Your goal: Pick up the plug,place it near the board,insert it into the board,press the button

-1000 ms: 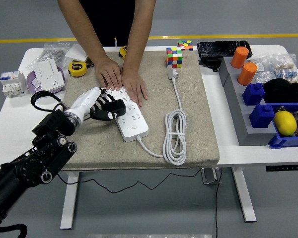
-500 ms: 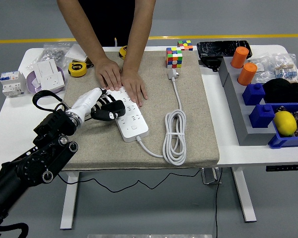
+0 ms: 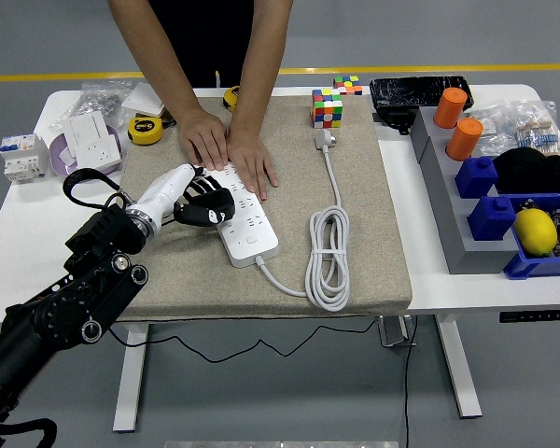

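I see the white power strip (image 3: pixel 245 219) lying at an angle on the beige felt mat (image 3: pixel 355 187) that covers the middle of the white surface (image 3: pixel 19 210); I take the strip as my landmark. Its grey-white cable (image 3: pixel 328 257) leaves the strip's near end and lies in a long coil to the right of it. From there it runs up the mat to the white plug (image 3: pixel 325 139) lying flat, well beyond the strip, just in front of a multicoloured puzzle cube (image 3: pixel 328 107).

My left hand (image 3: pixel 191 199), white-backed with black fingers (image 3: pixel 208 207), sits at the strip's left edge. The fingers are curled over the strip's near-left part and touch its top; I cannot tell which socket or button they meet. They hold a black plug-in adapter against the strip. The black left arm (image 3: pixel 65 303) comes in from the lower left corner. My right arm is out of view.

A person stands at the far side. Both of the person's hands (image 3: pixel 230 147) lie flat, side by side, pressing on the strip's far end.

Left of the strip, off the mat: a yellow tape measure (image 3: pixel 146 129) and a white wall socket block (image 3: pixel 91 131). Well to the right of the strip: two orange cylinders (image 3: pixel 457 121), blue plastic bins (image 3: pixel 504 210) and a yellow lemon (image 3: pixel 536 231).
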